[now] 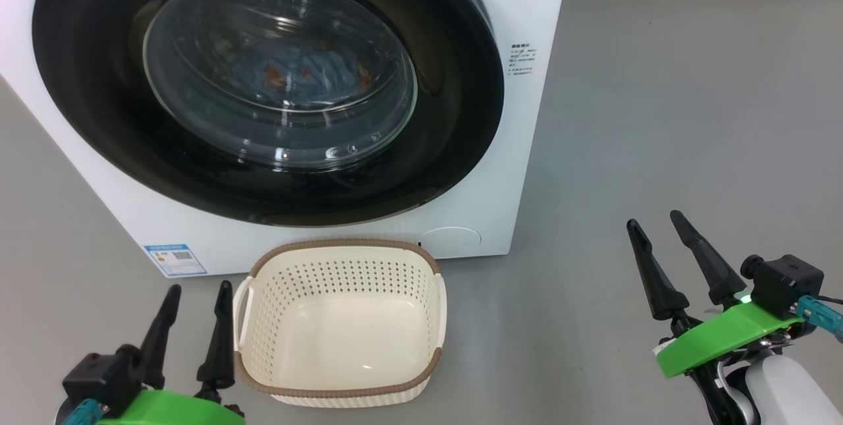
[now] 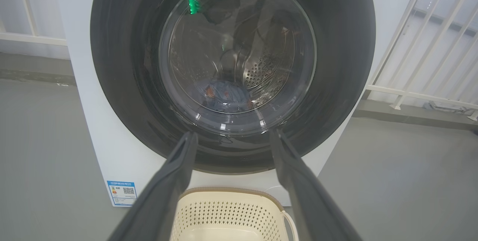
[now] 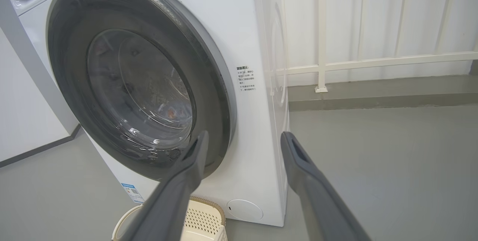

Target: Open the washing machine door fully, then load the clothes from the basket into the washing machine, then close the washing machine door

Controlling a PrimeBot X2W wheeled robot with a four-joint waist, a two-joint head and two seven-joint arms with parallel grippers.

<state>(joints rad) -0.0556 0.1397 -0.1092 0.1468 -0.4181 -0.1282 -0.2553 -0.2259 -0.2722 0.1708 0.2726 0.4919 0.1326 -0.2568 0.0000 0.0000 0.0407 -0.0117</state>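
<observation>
— Judging by its wide glossy black rim and bulging clear glass centre, the large round washing machine door (image 1: pixel 270 82) is taken to be rigid, fairly heavy and slick. It would best be taken by its outer edge, never by the glass, though no handle or hinge can be made out.
— Where is it found?
— It is seen shut against the front of the big white boxy washing machine (image 1: pixel 520 181). The soft pale blue printed clothes (image 1: pixel 296 72) are seen through the glass, lying in the drum. The small cream-white perforated plastic basket (image 1: pixel 342 242) is seen empty on the grey floor just before the machine.
— And the tools?
— The left gripper (image 1: pixel 200 286) is held wide just beside the basket. The right gripper (image 1: pixel 655 218) is held wide, well off to the side. Nothing is gripped by either.
</observation>
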